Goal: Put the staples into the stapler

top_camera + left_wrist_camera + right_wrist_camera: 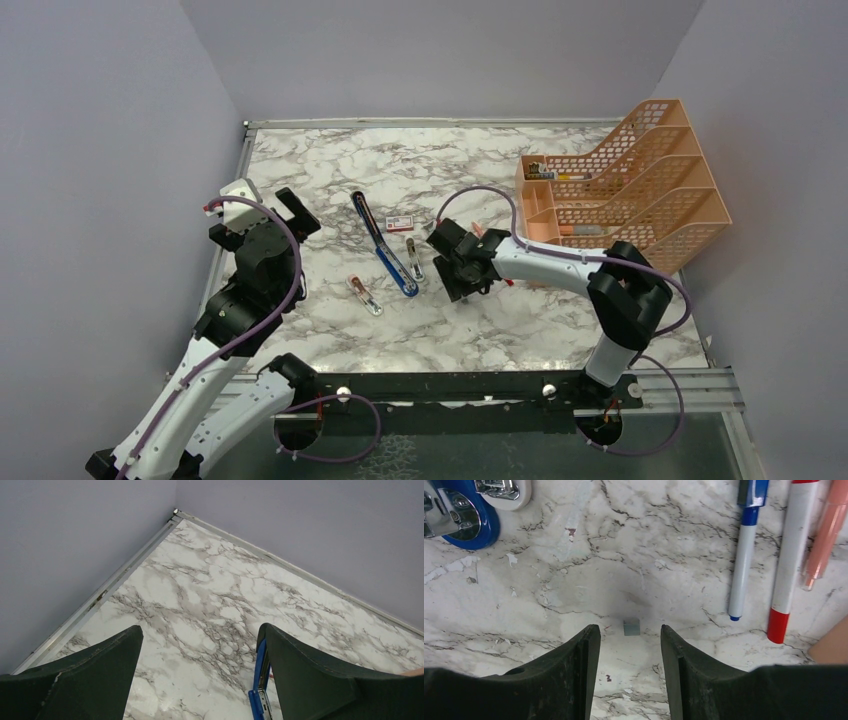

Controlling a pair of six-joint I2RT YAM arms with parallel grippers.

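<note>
A short grey staple strip [631, 627] lies flat on the table [634, 555], between the tips of the right gripper [629, 636]. Its jaws stand apart and grasp nothing. The stapler [385, 248] lies opened out flat nearby, likely so a strip can drop into its channel. The staple box [398, 222] sits just beside it. The left gripper [200, 630] hovers spread and empty, apparently keeping clear.
</note>
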